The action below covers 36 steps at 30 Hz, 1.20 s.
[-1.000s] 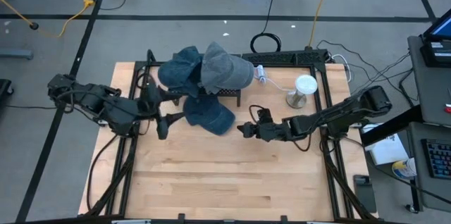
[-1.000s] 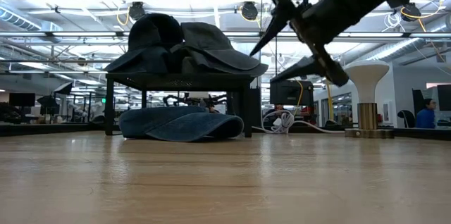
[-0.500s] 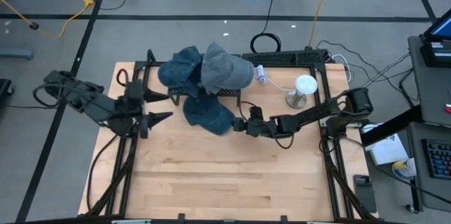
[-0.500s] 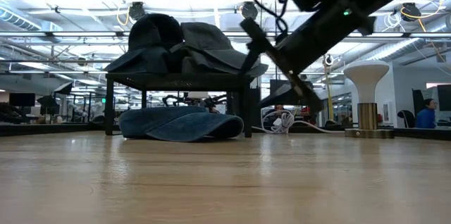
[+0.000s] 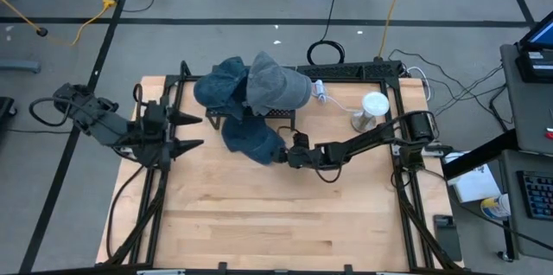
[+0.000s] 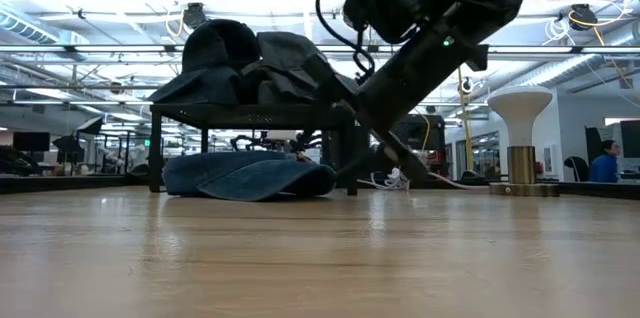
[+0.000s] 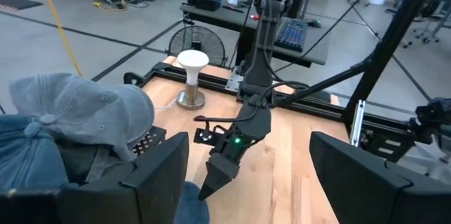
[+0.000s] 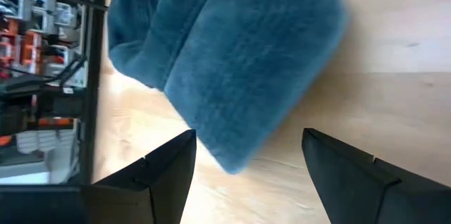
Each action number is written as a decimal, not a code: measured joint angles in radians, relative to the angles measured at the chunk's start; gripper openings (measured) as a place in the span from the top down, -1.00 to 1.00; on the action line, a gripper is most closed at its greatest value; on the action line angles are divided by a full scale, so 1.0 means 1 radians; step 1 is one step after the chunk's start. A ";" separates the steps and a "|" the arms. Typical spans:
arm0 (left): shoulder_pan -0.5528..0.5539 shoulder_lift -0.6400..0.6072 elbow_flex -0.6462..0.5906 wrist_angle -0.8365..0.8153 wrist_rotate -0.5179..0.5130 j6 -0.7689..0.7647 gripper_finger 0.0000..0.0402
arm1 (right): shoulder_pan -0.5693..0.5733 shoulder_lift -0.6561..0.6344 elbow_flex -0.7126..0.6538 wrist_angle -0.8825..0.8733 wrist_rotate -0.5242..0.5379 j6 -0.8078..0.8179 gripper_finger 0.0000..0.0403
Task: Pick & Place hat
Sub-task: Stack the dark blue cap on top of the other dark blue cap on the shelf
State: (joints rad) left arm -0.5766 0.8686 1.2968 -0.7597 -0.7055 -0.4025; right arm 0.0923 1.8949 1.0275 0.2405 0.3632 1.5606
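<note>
A blue denim hat [image 5: 250, 139] lies brim-down on the wooden table, in front of a black rack [image 6: 250, 111] that carries two more hats [image 5: 252, 83]. My right gripper [image 5: 279, 156] is low at this hat's right edge, open. In the right wrist view the hat's edge [image 8: 232, 150] reaches in between the two fingers. In the low view the right gripper [image 6: 347, 165] slants down to the hat [image 6: 250, 176]. My left gripper [image 5: 197, 132] is open, left of the rack, above the table. My right gripper stands open about the lying hat's right-hand edge [image 8: 232, 150], coming in slanting from the table's right and from above. I cannot tell whether a finger touches the cloth. The hat lies flat on the table.
A white mushroom-shaped stand [image 5: 372, 107] rises at the table's far right, with a cable [image 5: 333, 98] running to it. The black frame rails [image 5: 404, 197] run along both table sides. Bare wood [image 5: 276, 214] fills the near half.
My right gripper has moved toward the table's left and down, up to the lying hat's right edge, staying open. My left gripper has drawn back toward the table's left edge, away from the hat and rack, still open.
</note>
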 joint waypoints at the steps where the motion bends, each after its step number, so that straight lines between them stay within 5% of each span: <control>1: -0.003 -0.002 0.000 0.000 0.000 0.002 -0.50 | 0.001 0.008 0.005 0.003 0.002 0.007 -0.25; 16: -0.008 -0.001 0.000 -0.001 0.007 0.036 -0.50 | -0.045 0.012 0.008 0.046 0.054 -0.031 -0.18; 20: -0.008 -0.001 0.000 -0.008 0.007 0.036 -0.50 | -0.055 0.019 0.007 0.041 0.055 -0.036 0.09; 27: -0.008 -0.001 0.000 -0.023 -0.003 0.023 -0.50 | -0.043 0.016 0.009 0.054 0.060 -0.033 0.89; 36: 0.000 0.001 0.000 -0.022 -0.007 -0.060 -0.50 | 0.038 -0.031 0.008 0.019 -0.054 -0.003 0.96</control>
State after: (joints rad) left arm -0.5762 0.8692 1.2972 -0.7818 -0.7121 -0.4625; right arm 0.1300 1.8634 1.0355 0.2595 0.3091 1.5574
